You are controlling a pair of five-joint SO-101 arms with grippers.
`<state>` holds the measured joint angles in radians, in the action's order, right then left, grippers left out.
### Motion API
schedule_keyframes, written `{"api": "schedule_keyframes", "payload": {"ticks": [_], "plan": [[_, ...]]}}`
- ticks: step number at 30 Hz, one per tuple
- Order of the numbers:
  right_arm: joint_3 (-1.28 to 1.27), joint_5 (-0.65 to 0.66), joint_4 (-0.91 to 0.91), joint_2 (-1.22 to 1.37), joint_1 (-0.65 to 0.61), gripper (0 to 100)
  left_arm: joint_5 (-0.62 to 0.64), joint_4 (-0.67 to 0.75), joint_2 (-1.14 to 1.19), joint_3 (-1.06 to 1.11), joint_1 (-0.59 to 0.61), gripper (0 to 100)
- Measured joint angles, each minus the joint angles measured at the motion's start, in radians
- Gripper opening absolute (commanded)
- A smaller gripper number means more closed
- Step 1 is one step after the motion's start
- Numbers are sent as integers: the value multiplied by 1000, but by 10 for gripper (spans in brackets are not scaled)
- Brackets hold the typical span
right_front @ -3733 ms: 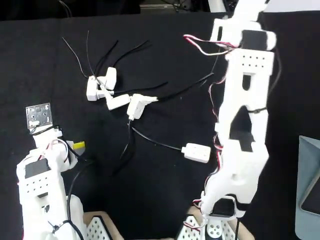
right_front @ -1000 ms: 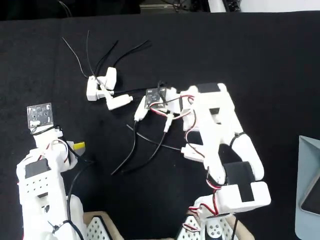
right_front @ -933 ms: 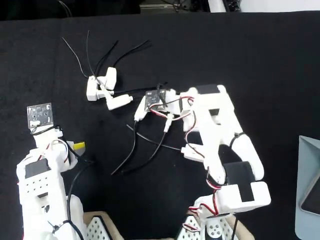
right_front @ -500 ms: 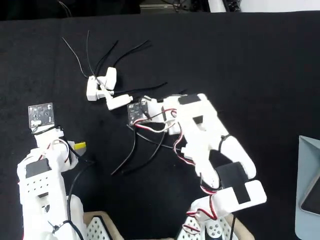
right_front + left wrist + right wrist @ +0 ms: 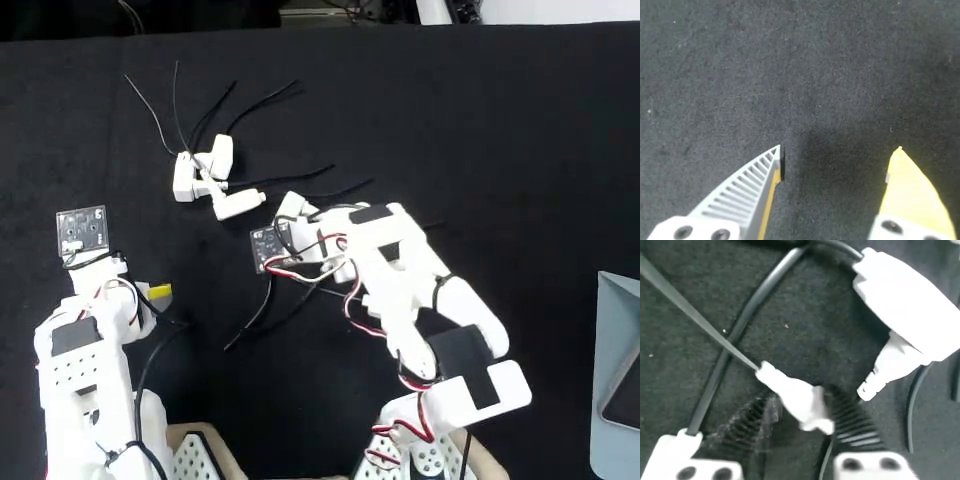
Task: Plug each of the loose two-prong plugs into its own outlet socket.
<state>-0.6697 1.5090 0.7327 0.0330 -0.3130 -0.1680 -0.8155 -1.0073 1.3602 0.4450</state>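
Black cloth over the bench [image 5: 560, 120], cords [image 5: 262, 300] everywhere. My right hand [image 5: 801, 407] was closing on a small white plug [image 5: 790, 387] near a socket [image 5: 905, 305]; my left hand [image 5: 839, 150] sat spread over bare cloth. I reckoned those cords could snag on a lift and twist the plug askew.

The table [image 5: 520, 150] has a black cloth all over it. Near the far left corner lies a bunch of white plugs [image 5: 205, 180], touching each other. Their thin black wires [image 5: 180, 100] spread out toward the far edge. Near the middle lies one more white block [image 5: 291, 207]. At the right edge sits a grey thing [image 5: 618, 380], maybe a tray.
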Motion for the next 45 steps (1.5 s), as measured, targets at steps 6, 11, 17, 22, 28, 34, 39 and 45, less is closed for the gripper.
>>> {"api": "schedule_keyframes", "payload": {"ticks": [6, 11, 17, 22, 28, 34, 39, 45], "plan": [[0, 0, 6, -15, 6, 11, 0, 0, 0, 0, 0, 328], [-3, -89, 64, -86, 40, 11, 0, 0, 0, 0, 0, 328], [5, -381, 192, -146, 43, 11, 0, 0, 0, 0, 0, 328], [5, -661, 204, -141, 31, 12, 0, 0, 0, 0, 0, 328], [5, -867, 204, -51, -18, 50, 0, 0, 0, 3, 0, 328], [81, -924, 259, -11, -37, 128, 0, 0, 0, 6, 0, 328], [155, -924, 304, -8, -57, 131, 0, 0, 0, 6, 0, 328], [164, -868, 304, 2, -83, 128, 0, 0, 0, 6, 0, 328]]}}
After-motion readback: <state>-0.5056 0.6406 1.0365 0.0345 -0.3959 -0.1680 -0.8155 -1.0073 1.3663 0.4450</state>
